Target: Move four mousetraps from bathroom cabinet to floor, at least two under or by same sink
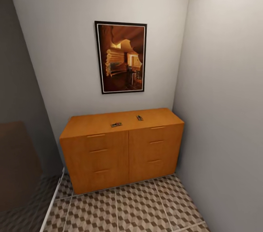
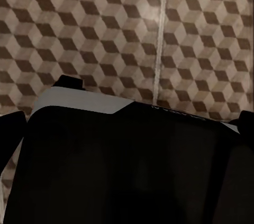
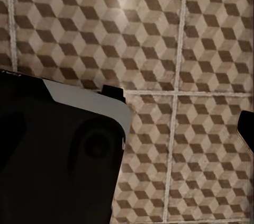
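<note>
The orange-brown cabinet (image 1: 120, 151) stands against the far wall in the head view, all six drawers shut. Two mousetraps lie on its top near the middle, one (image 1: 116, 124) by the front edge and another (image 1: 139, 118) a little behind and to its right. The patterned bathroom floor (image 1: 138, 210) runs from the cabinet toward me. In the wrist views both arms hang low over the floor (image 2: 106, 28) (image 3: 174, 38), beside my dark base (image 2: 127, 171). My left gripper (image 2: 127, 123) and right gripper (image 3: 127, 128) have fingertips at the picture edges, wide apart and holding nothing.
A framed picture (image 1: 121, 56) hangs above the cabinet. A grey wall (image 1: 226, 115) closes the right side, touching the cabinet's end. A dark panel and a brown shape (image 1: 18, 159) stand at the left. Tiled floor lies between me and the cabinet.
</note>
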{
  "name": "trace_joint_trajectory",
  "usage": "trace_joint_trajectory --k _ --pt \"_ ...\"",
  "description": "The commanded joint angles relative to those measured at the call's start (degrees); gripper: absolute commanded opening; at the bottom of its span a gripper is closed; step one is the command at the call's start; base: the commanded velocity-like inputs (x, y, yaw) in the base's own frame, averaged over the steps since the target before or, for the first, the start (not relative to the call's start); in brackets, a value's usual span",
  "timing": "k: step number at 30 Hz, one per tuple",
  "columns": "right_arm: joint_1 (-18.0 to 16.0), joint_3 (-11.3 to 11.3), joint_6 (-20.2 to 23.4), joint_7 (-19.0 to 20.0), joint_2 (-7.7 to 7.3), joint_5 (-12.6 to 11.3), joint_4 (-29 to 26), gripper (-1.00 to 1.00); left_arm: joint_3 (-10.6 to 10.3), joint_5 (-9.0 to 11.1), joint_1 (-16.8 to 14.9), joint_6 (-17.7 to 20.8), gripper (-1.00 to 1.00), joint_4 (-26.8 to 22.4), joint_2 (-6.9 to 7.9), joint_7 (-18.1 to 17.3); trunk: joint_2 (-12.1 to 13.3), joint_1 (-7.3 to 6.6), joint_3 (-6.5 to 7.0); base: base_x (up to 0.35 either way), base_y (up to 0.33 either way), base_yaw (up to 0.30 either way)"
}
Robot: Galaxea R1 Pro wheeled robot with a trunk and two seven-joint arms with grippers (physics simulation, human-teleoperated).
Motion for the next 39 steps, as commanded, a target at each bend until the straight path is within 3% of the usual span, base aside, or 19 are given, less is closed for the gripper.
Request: trace_joint_trajectory --k 1,39 --pt "-0.1 0.1 -0.3 -0.3 0.0 0.6 0.2 1.0 -0.5 0.3 0.0 -0.1 1.0 0.0 -0.02 0.2 0.0 0.04 -0.08 0.322 0.0 0.0" --pt "-0.1 0.1 -0.3 -0.3 0.1 0.6 0.2 1.0 -0.5 0.4 0.0 -0.4 1.0 0.0 -0.02 0.2 0.0 0.04 -0.08 0.305 0.0 0.0"
